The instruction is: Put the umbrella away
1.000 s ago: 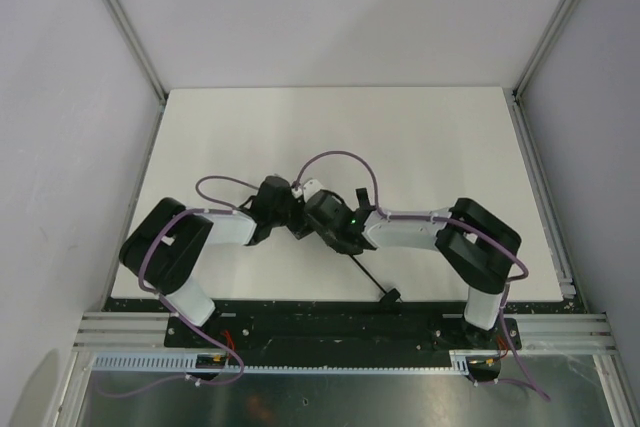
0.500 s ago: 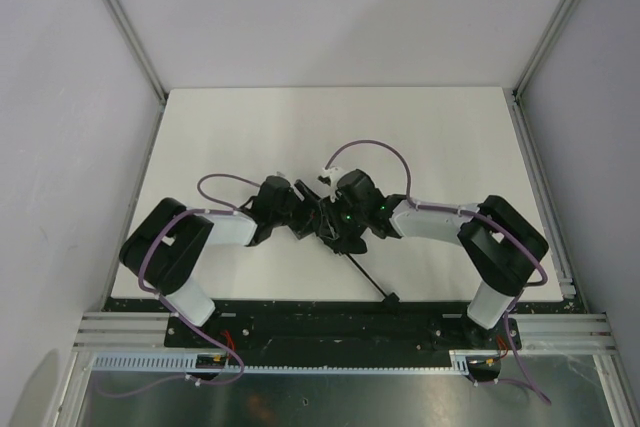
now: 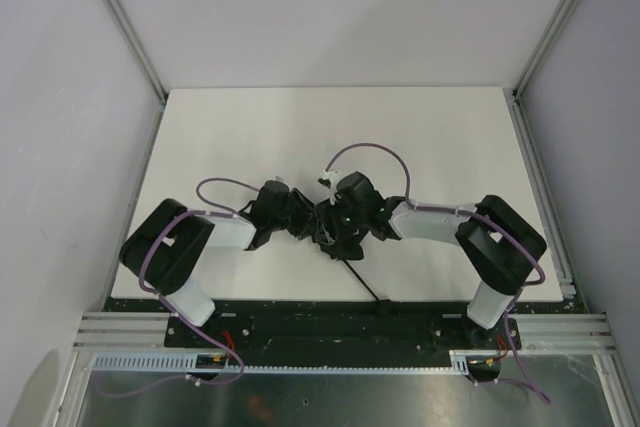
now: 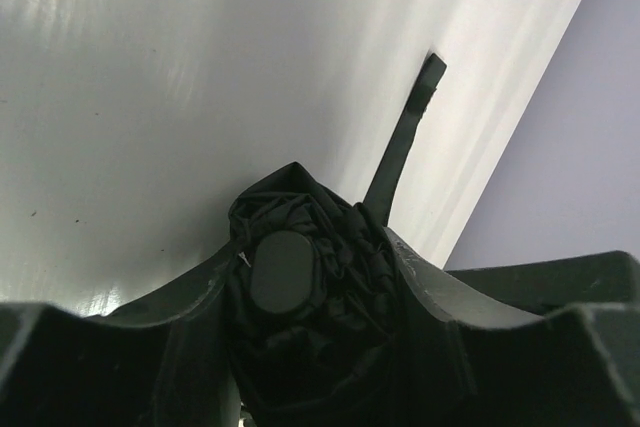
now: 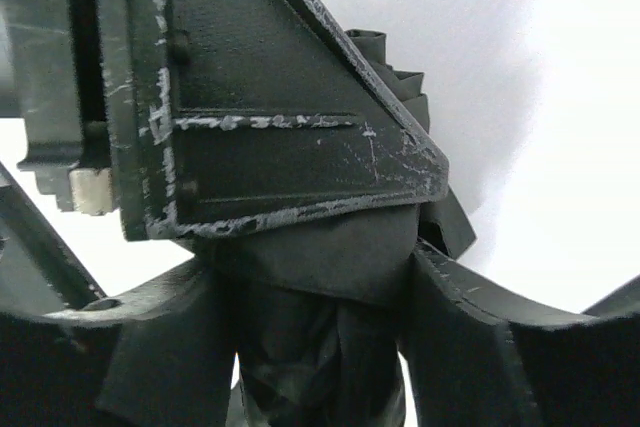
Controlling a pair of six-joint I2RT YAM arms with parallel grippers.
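Note:
The black umbrella (image 3: 321, 230) lies folded near the table's front middle, between both grippers. Its thin dark strap or shaft (image 3: 361, 283) runs toward the table's front edge. My left gripper (image 3: 298, 219) is shut on the bunched canopy (image 4: 330, 247); an oval black cap (image 4: 279, 270) shows between its fingers, and a strap (image 4: 404, 139) trails over the table. My right gripper (image 3: 330, 223) comes from the right and is opening around the dark fabric (image 5: 318, 342). The left gripper's scuffed finger (image 5: 270, 117) fills the top of the right wrist view.
The white table (image 3: 420, 137) is walled by pale panels at the left, back and right, with metal posts at the corners. A metal rail (image 3: 340, 332) runs along the front edge behind the arm bases.
My right arm has swung its elbow outward and turned its wrist, opening its gripper at the umbrella. The trailing strap end has slid slightly toward the front edge. The left arm barely moved.

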